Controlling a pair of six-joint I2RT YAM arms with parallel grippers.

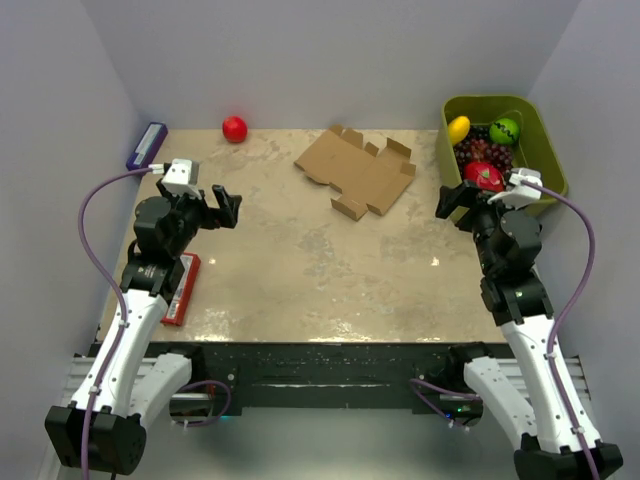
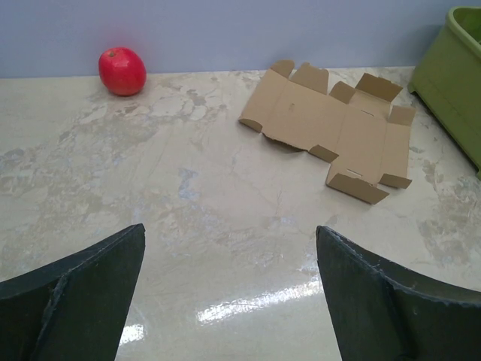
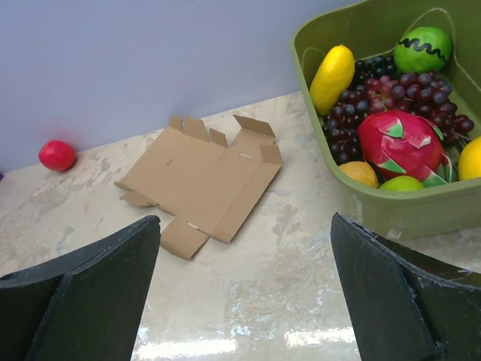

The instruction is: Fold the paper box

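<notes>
The paper box (image 1: 358,172) is a flat brown die-cut cardboard sheet with notched flaps, lying unfolded at the back middle of the table. It also shows far ahead in the left wrist view (image 2: 333,128) and the right wrist view (image 3: 201,178). My left gripper (image 1: 226,207) hovers open at the left side, well short of the sheet, with nothing between its jaws (image 2: 229,293). Over at the right, beside the green bin, my right gripper (image 1: 452,203) is open and empty too (image 3: 244,289).
A green bin (image 1: 543,133) of toy fruit stands at the back right. A red ball (image 1: 234,128) lies at the back left, a small purple box (image 1: 146,145) at the left wall, and a flat red box (image 1: 182,288) by the left arm.
</notes>
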